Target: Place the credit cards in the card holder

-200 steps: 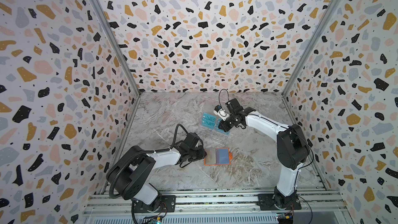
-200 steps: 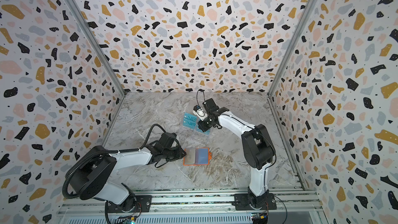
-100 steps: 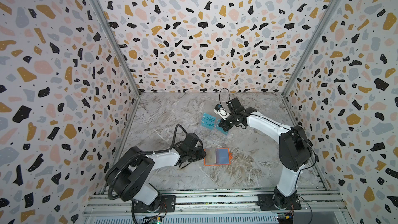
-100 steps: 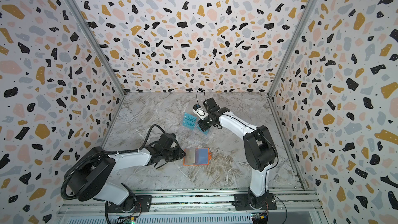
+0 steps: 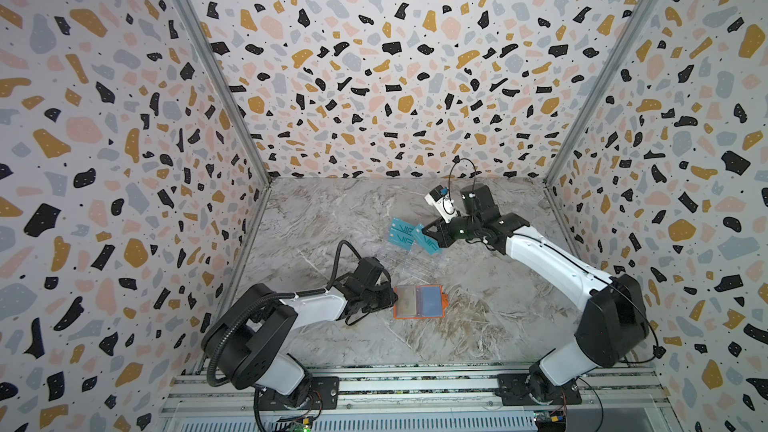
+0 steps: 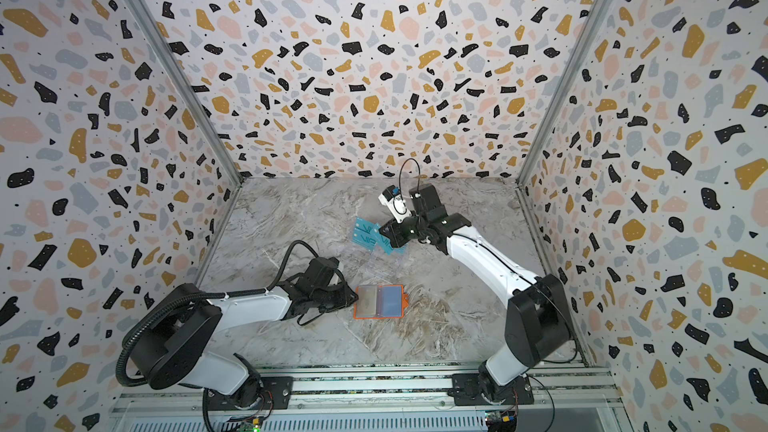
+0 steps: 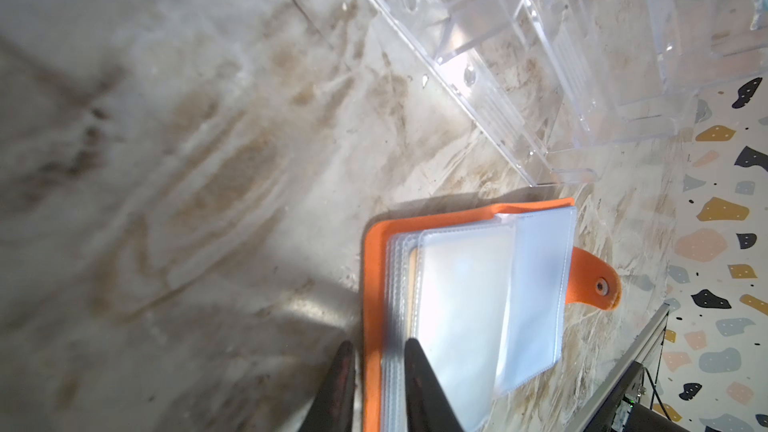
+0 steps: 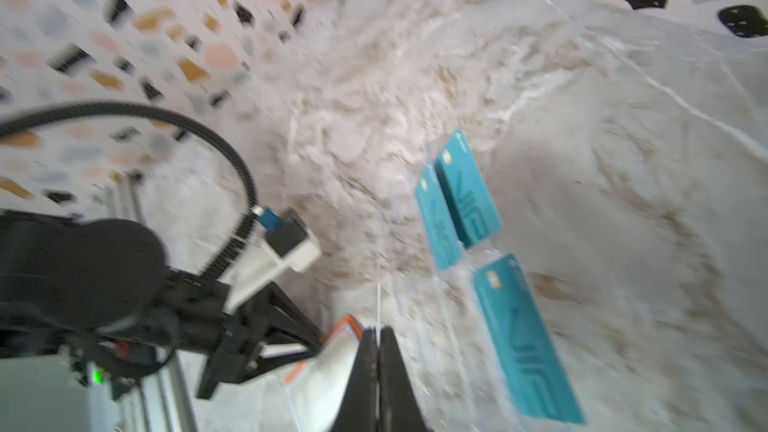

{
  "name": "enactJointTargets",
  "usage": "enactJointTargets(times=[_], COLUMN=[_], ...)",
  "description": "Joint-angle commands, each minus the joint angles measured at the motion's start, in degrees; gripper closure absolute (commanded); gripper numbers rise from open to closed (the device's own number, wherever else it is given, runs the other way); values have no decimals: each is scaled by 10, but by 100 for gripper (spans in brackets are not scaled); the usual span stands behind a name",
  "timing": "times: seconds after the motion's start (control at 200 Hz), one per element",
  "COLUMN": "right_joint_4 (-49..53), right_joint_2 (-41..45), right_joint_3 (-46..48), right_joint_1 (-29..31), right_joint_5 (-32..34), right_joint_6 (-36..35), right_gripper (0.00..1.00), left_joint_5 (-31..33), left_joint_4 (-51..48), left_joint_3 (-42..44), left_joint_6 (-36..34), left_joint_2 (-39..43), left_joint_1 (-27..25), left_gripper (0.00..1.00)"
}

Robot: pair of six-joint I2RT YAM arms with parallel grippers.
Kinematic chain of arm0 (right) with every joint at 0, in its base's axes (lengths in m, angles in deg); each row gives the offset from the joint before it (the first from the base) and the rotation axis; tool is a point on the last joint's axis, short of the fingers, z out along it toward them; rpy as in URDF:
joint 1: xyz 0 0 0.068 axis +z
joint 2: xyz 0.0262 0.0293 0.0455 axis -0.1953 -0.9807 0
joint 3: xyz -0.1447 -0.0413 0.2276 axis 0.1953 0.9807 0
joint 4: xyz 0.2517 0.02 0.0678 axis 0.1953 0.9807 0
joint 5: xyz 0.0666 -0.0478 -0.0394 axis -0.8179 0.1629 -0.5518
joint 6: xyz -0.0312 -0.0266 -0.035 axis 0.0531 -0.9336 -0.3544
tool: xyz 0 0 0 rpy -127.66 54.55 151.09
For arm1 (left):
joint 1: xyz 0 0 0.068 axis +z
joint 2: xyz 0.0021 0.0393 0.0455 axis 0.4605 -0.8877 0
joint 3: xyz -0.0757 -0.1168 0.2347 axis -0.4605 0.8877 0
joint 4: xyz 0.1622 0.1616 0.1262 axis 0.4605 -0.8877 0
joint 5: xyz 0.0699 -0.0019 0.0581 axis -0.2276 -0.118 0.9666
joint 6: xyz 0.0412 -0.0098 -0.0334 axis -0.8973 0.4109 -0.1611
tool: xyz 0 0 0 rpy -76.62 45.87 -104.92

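Card holder (image 5: 417, 301) lies open on desk (image 5: 478, 334), near the front. Left tool (image 7: 376, 344) pinches its orange edge. Right tool (image 8: 378, 332) is pressed together beside teal VIP cards (image 8: 461, 197); any pinched item is indiscernible, the view blurred.

The one word that can be read is "VIP", set in large, dark capitals on the faces of the teal credit cards. In both top views it shows on the two overlapping cards (image 5: 400, 233) (image 6: 365, 233), running along each card's long side. It shows again, less plainly, on the third card (image 5: 430, 244) (image 6: 388, 245) just beside them. In the right wrist view the same big letters run lengthwise down all three cards (image 8: 467, 197), smeared by blur but still recognisable as "VIP". A finer line of print near the corner of each card is too small and blurred to read.
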Motion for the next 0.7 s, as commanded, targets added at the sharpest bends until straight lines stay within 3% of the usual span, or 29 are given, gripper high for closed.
enactJointTargets(times=[0.0,0.32,0.696], right_joint_4=[-104,-193,-255], right_joint_2=[25,46,1], right_joint_3=[97,267,325], right_joint_1=[-13,6,-14], right_joint_5=[-148,-160,-144], right_joint_6=[146,241,287], right_gripper=[100,100,100], left_joint_5=[13,15,16], left_joint_4=[-39,-56,-61], left_joint_3=[7,6,4], left_joint_6=[-13,-21,-19], left_joint_2=[0,-4,0], left_joint_1=[-3,-3,-3], left_gripper=[75,76,76])
